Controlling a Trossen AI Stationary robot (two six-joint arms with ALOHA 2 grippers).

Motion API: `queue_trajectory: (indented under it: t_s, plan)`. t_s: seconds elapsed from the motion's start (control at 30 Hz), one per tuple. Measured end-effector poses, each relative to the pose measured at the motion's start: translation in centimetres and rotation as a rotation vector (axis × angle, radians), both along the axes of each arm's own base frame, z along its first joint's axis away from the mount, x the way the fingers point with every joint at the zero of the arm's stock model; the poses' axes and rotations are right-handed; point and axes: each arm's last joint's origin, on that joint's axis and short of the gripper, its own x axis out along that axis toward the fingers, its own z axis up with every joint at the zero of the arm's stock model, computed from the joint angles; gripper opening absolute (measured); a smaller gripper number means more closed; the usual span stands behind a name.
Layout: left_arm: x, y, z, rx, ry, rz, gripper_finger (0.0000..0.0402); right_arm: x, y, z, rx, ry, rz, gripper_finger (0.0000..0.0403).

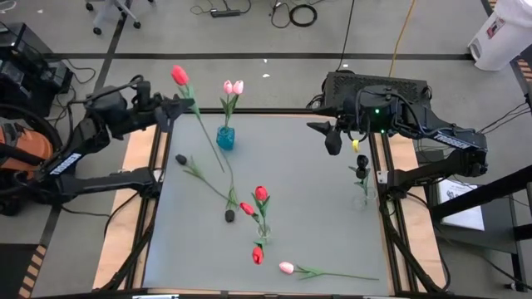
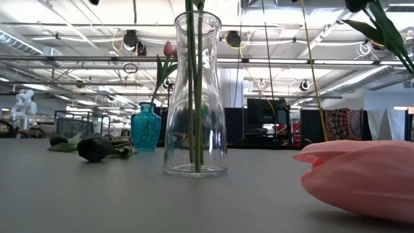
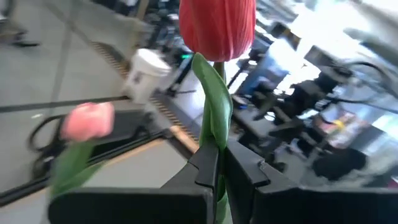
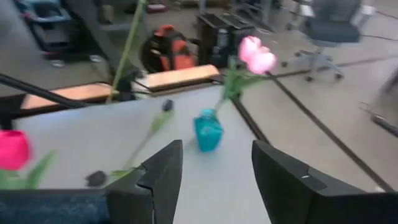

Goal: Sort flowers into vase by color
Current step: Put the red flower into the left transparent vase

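Item: red tulip (image 1: 179, 75), stem clamped in the closed left gripper (image 3: 221, 165) above the bench's (image 1: 316, 216) far left corner, head up, stem trailing down toward the teal vase (image 1: 225, 137). Teal vase holds two pink tulips (image 1: 233, 86). Clear vase (image 1: 263, 232) near the bench's front holds several red tulips (image 1: 261, 193); loose pink and black tulips lie around it. Right gripper (image 4: 214, 171): fingers parted, empty, raised over the far right side near a black tulip (image 1: 362, 162).

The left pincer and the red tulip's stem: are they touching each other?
Touching. In the left wrist view the left pincer is shut on the green stem of the red tulip, with both fingers pressed against it and no gap visible.
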Motion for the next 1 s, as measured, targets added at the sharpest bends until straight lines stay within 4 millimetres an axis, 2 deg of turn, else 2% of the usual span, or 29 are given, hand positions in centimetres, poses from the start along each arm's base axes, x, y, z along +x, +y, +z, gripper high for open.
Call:
queue_trajectory:
  t_s: [0.13,0.3,0.53,0.77,1.0]
  plan:
    - [2.1,-0.2,0.3,0.043,-0.031,-0.068,0.002,0.3,0.3,0.5,0.022,-0.063,0.097,0.0185]
    - [5.8,0.0,0.5,0.143,-0.067,-0.119,0.002,0.6,0.6,1.6,0.037,-0.178,0.222,0.0185]
    - [10.4,0.2,0.6,0.234,-0.024,-0.165,0.002,0.7,0.7,2.5,0.141,-0.297,0.245,0.0185]
    - [13.8,0.4,2.4,0.356,0.0,-0.185,0.002,1.3,0.6,2.7,0.246,-0.35,0.224,0.0185]
    - [16.5,-0.1,4.7,0.465,-0.02,-0.211,0.002,2.6,0.3,2.4,0.277,-0.371,0.22,0.0185]
